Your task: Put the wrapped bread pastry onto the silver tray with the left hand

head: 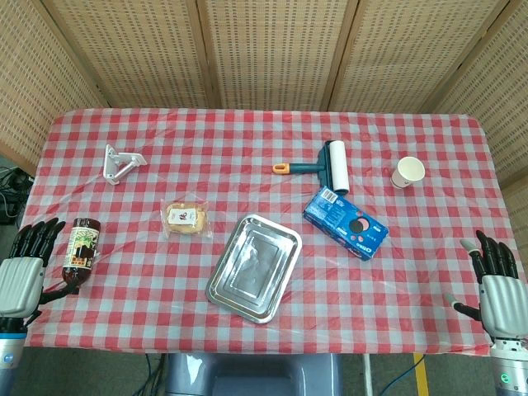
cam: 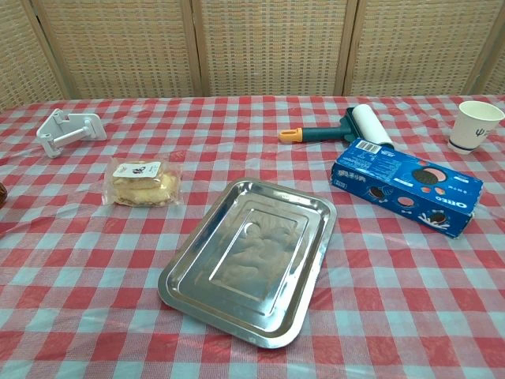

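Note:
The wrapped bread pastry (head: 186, 219) (cam: 143, 183) lies flat on the checked cloth, left of the silver tray (head: 254, 268) (cam: 248, 257), which holds nothing. My left hand (head: 22, 272) hovers at the table's near-left corner with its fingers spread, well left of the pastry and holding nothing. My right hand (head: 495, 285) sits at the near-right corner, fingers spread, also holding nothing. Neither hand shows in the chest view.
A brown bottle (head: 79, 251) lies just beside my left hand. A white bracket (head: 119, 162) sits at the back left. A lint roller (head: 323, 162), a blue cookie box (head: 345, 223) and a paper cup (head: 407, 172) stand to the right.

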